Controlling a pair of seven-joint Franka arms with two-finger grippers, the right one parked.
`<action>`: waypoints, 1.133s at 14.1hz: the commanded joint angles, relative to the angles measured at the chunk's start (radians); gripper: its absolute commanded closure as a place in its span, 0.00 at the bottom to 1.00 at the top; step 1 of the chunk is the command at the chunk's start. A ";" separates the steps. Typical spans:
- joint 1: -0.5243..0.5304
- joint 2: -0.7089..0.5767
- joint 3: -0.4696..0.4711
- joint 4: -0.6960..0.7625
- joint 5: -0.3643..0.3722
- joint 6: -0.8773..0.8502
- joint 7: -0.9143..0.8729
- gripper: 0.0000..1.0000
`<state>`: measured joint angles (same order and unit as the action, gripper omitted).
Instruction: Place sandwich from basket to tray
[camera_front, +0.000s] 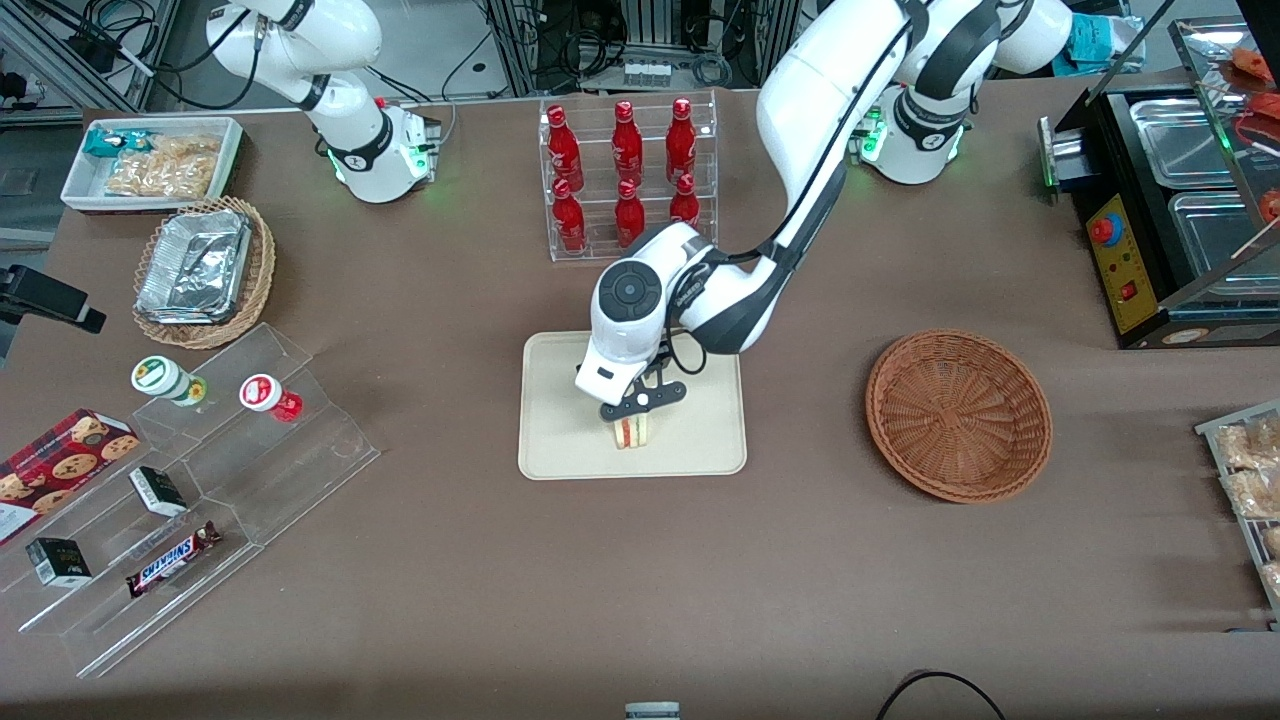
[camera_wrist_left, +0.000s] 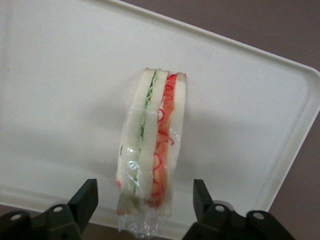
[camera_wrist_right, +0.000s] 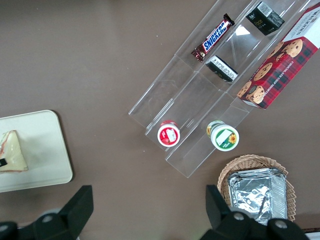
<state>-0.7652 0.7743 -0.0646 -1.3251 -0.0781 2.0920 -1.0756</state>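
Observation:
The sandwich stands on its edge on the cream tray, in clear wrap, its red and green filling showing. In the left wrist view the sandwich rests on the tray. My left gripper is just above it, open, with one finger on each side of the sandwich and a gap between each finger and the bread. The reddish-brown basket lies empty toward the working arm's end of the table. The right wrist view shows the sandwich on the tray.
A clear rack of red bottles stands farther from the front camera than the tray. A tan wicker basket with foil containers, a white snack bin and a clear stepped shelf lie toward the parked arm's end. A black food warmer stands at the working arm's end.

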 joint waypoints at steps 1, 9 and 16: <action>0.000 -0.099 0.052 -0.034 0.033 -0.113 0.080 0.00; 0.157 -0.326 0.111 -0.282 0.043 -0.267 0.281 0.00; 0.317 -0.590 0.111 -0.525 0.044 -0.273 0.557 0.00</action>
<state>-0.4856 0.3180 0.0558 -1.7265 -0.0473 1.8082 -0.5800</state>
